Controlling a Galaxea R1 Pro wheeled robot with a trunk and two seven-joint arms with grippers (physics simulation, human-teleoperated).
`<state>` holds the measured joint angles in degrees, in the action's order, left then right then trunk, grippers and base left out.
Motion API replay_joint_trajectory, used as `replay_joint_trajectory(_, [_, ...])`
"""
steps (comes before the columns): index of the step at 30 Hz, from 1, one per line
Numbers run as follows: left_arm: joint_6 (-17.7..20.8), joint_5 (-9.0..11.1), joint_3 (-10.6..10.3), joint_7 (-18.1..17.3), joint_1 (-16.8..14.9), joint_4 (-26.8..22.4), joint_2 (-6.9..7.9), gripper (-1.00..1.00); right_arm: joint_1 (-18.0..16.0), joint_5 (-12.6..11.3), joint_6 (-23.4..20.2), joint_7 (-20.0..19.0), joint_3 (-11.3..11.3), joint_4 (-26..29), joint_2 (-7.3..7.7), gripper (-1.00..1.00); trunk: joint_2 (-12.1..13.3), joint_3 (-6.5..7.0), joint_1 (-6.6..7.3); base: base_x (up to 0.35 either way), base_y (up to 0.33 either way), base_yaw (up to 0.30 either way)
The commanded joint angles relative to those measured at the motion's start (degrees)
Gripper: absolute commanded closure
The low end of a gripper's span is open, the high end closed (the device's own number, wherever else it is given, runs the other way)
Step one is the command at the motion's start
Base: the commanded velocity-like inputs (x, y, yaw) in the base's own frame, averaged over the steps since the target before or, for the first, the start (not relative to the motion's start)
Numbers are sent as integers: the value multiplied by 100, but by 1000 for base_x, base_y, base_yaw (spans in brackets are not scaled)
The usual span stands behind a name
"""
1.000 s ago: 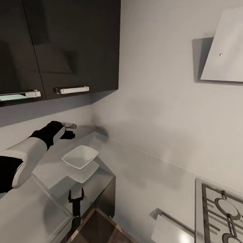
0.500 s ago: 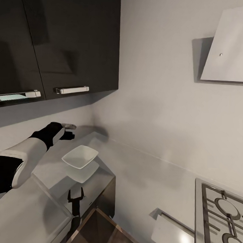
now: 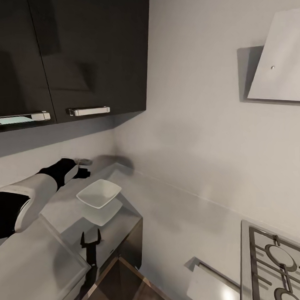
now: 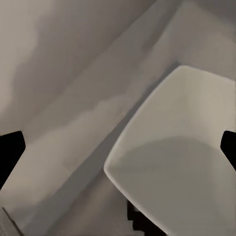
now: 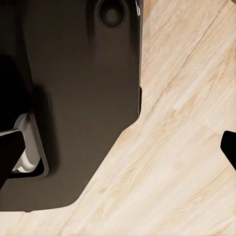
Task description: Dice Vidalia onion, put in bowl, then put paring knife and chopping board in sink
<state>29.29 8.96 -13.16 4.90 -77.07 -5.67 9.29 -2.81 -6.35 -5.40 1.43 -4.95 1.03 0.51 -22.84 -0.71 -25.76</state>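
The left claw (image 3: 81,172) is wide open and holds nothing. Its two dark fingertips (image 4: 11,150) sit far apart in the left wrist view. The shallow white squarish bowl (image 3: 98,193) sits just beside and below this claw, on the shiny grey surface (image 3: 164,211), not touching it. The right claw (image 5: 118,147) is wide open too, empty, over the pale wood-plank floor (image 5: 187,147) and the robot's dark base (image 5: 78,98).
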Motion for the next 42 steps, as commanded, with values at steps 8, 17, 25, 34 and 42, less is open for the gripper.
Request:
replay_joint_trajectory(8, [-533, 62, -37, 19, -1, 470, -5, -100, 0, -60, -31, 23, -50, 11, 2, -100, -8, -7, -3, 0, 0, 0])
replay_joint_trajectory(17, [-678, 62, -37, -6, -1, 780, -10, -100, 0, -65, -31, 24, -50, 11, -5, -100, -8, -14, -3, 0, 0, 0])
replay_joint_trajectory(25, [-682, 62, -37, -7, -1, 786, -21, -100, 0, -68, -31, 23, -50, 11, -6, -100, -8, -77, -3, 0, 0, 0])
replay_joint_trajectory(34, [-686, 62, -37, -7, -1, 786, -72, -100, 0, -68, -31, 24, -50, 11, -3, -100, -8, -159, -3, 0, 0, 0])
replay_joint_trajectory(42, [-687, 62, -37, -7, -1, 786, -85, -100, 0, -68, -31, 20, -50, 11, 2, -100, -8, -233, -3, 0, 0, 0])
